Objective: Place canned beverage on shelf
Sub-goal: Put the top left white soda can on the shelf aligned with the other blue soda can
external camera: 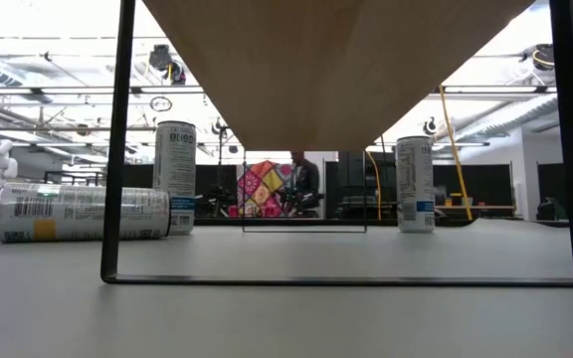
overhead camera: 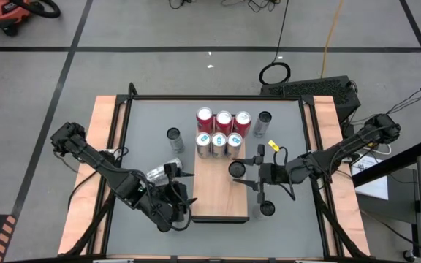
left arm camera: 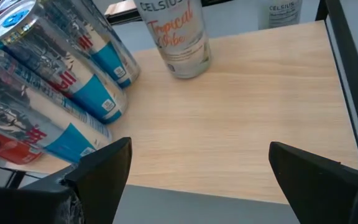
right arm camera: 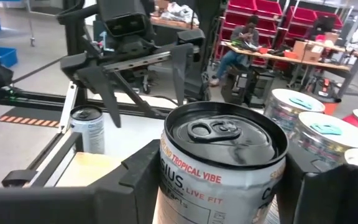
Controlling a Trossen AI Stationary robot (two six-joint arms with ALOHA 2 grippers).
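The shelf (overhead camera: 221, 197) is a light-brown board on a dark frame in the middle of the table. Several cans (overhead camera: 218, 130) stand on its far end. My right gripper (overhead camera: 245, 171) comes from the table's right and is shut on a silver Celsius can (right arm camera: 219, 168) with a dark top, which also shows in the high view (overhead camera: 237, 169) and in the left wrist view (left arm camera: 179, 37). My left gripper (overhead camera: 186, 193) is open and empty at the shelf's left edge, and its fingers (left arm camera: 104, 168) point across the board. My right gripper has the Celsius can between its two fingers (right arm camera: 135, 177), one on each side of the can's upper wall (right arm camera: 173, 180). The fingers lie level, coming from the table's right. The can is upright, and its base (left arm camera: 185, 65) is on the shelf board.
A silver can (overhead camera: 159, 173) lies on its side on the table left of the shelf, beside my left gripper. Single cans stand on the table at the far left (overhead camera: 174, 136), the far right (overhead camera: 264, 117) and the near right (overhead camera: 267, 208) of the shelf.
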